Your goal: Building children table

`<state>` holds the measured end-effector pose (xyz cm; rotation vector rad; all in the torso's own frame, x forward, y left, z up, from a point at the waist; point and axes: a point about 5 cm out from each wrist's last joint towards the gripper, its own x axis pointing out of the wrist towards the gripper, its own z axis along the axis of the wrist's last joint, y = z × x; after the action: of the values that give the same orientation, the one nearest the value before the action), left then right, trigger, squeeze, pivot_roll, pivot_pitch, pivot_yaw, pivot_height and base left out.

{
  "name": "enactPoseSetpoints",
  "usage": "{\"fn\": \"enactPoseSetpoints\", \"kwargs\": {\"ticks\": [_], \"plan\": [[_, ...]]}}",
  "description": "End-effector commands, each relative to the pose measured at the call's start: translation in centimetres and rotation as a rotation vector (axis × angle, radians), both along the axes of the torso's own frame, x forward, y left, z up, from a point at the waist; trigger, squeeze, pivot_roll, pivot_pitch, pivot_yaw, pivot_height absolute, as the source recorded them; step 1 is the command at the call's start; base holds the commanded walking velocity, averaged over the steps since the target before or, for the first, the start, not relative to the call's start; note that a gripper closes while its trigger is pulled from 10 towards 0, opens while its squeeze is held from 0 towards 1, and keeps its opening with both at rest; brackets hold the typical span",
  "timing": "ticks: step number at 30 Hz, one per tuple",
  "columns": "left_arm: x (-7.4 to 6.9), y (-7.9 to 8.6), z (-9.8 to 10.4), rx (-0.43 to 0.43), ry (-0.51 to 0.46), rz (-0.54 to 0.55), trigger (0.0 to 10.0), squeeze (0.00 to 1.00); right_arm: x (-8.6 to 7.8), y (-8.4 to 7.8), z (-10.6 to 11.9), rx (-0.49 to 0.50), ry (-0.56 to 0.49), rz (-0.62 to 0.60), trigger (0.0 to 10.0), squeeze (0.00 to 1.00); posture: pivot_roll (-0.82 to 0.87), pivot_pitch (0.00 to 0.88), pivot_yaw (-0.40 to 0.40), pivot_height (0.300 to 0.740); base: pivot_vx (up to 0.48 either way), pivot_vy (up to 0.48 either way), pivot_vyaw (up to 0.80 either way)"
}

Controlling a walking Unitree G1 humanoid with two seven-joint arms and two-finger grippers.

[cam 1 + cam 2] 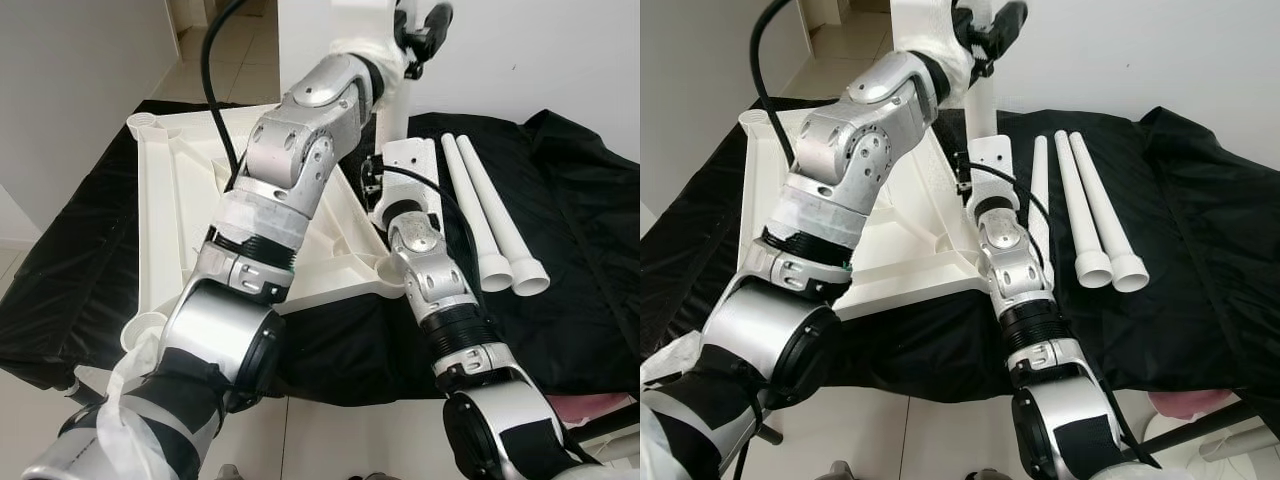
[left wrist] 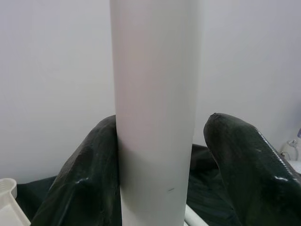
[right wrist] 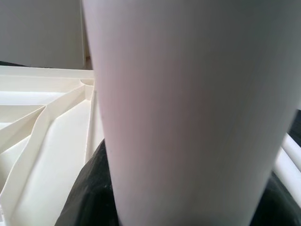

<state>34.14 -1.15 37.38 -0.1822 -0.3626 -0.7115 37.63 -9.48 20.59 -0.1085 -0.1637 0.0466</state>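
Note:
The white table top (image 1: 180, 200) lies upside down on a black cloth, ribs up, with a round socket (image 1: 392, 274) at its near corner. One white table leg (image 1: 393, 105) stands upright above that side. My left gripper (image 1: 417, 38) is at the leg's upper part; in the left wrist view the leg (image 2: 155, 117) sits between the fingers (image 2: 84, 174), one touching and the other a little apart. My right gripper (image 3: 188, 197) is lower, shut on the leg (image 3: 188, 94). The right wrist hides the leg's lower end.
Three loose white legs (image 1: 1090, 200) lie side by side on the black cloth (image 1: 580, 250) right of the table top. A white wall stands behind. Tiled floor (image 1: 330, 440) runs below the cloth's front edge, and something pink (image 1: 600, 406) sits at the lower right.

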Motion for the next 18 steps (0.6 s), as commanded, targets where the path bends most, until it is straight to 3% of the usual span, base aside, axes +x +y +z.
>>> {"fn": "enactPoseSetpoints", "kwargs": {"ticks": [1,18], "plan": [[-0.6,-0.6,-0.1,0.019,-0.030,-0.087,10.0,0.00,0.0,-0.2,-0.4,0.019,0.023,-0.010,10.0,0.00,-0.05,0.000,0.002,0.740,0.000,0.000,0.00],[-1.0,0.2,-3.7,-0.008,0.037,-0.038,10.0,0.00,-1.0,-2.2,-1.7,0.096,0.026,-0.071,10.0,0.00,-0.05,0.000,0.003,0.740,0.000,0.000,0.00]]}}
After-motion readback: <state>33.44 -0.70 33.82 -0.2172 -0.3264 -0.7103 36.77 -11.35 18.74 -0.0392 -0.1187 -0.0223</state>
